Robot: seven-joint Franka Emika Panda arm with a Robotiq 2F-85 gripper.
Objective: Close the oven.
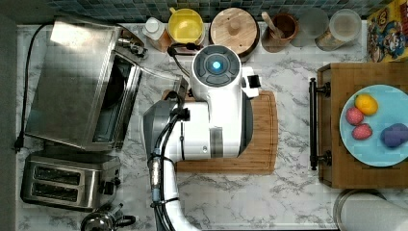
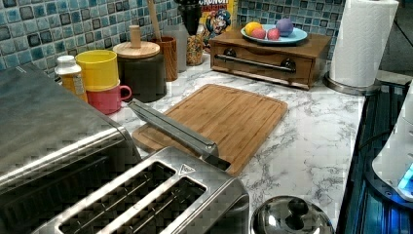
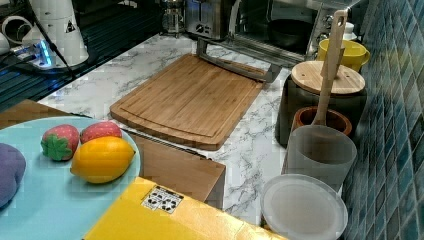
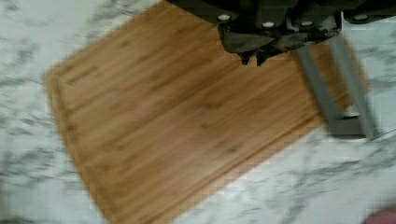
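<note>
Over cutting board (image 4: 177, 130) | pincer (image 4: 252, 58) shut | oven (image 1: 82, 86) handle (image 4: 336, 93) just beside

We read "CRUNCH" in part on the cereal box (image 2: 217, 17) against the tiled wall in the left view, other labels illegible to us

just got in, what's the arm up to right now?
The white robot arm hangs over the bamboo cutting board, its gripper shut on nothing. The brushed stainless-steel toaster oven stands open, its glass door dropped down and the metal bar handle resting by the board's edge. Nothing is touching the door yet.
</note>
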